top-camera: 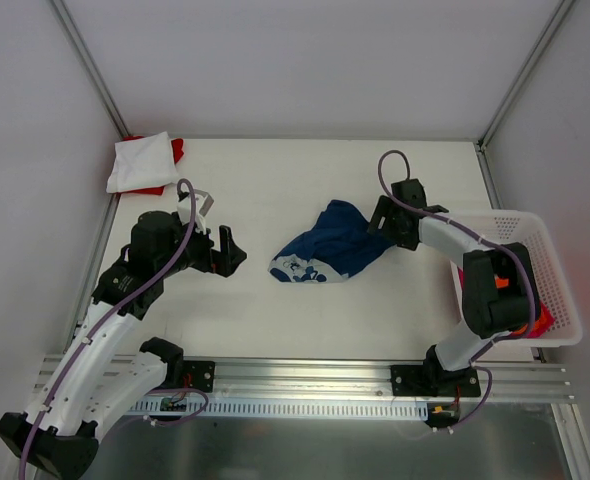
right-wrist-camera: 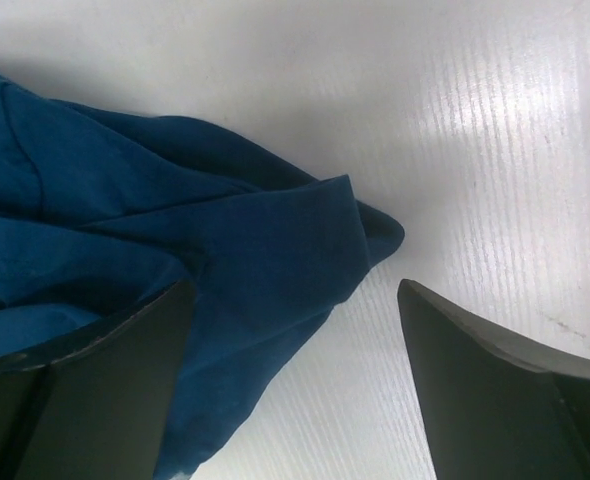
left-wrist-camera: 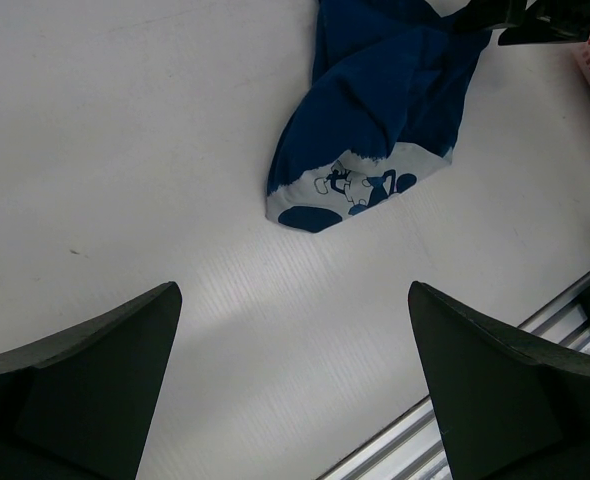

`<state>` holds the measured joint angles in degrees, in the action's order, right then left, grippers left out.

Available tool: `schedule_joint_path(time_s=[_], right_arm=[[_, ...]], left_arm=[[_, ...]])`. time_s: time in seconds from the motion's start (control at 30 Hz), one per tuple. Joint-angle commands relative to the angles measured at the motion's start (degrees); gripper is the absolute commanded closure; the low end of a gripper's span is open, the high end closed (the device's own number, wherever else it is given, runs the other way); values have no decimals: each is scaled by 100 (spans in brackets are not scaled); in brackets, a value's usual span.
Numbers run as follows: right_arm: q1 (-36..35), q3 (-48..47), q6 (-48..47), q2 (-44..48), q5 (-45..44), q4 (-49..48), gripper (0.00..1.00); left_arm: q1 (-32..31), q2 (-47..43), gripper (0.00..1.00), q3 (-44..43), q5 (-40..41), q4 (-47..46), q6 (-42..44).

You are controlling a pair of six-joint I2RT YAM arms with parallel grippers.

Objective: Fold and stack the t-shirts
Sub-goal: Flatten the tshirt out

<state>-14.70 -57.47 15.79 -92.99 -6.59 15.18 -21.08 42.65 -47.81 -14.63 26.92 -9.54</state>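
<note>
Right wrist view shows the right claw spread over the navy t-shirt at its right edge; best sink to the surface before pinching, left claw hovering spread.

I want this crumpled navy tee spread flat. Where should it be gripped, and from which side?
Probably the pointed corner on the right edge of the navy tee, coming from the right with the right gripper: it juts clear of the heap, and the open jaws straddle it.
</note>
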Motion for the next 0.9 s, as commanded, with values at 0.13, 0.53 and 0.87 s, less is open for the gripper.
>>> schedule_joint_path(time_s=[0.13,0.53,0.87], right_arm=[[64,8,20,-281,193,-358,17],[64,-18,-24,-404,255,-410,21],[64,-62,-32,-457,360,-419,33]], left_arm=[[-54,59,1,18,-110,-37,110],[-63,68,1,26,-127,-37,102],[-63,59,1,26,-154,-46,102]])
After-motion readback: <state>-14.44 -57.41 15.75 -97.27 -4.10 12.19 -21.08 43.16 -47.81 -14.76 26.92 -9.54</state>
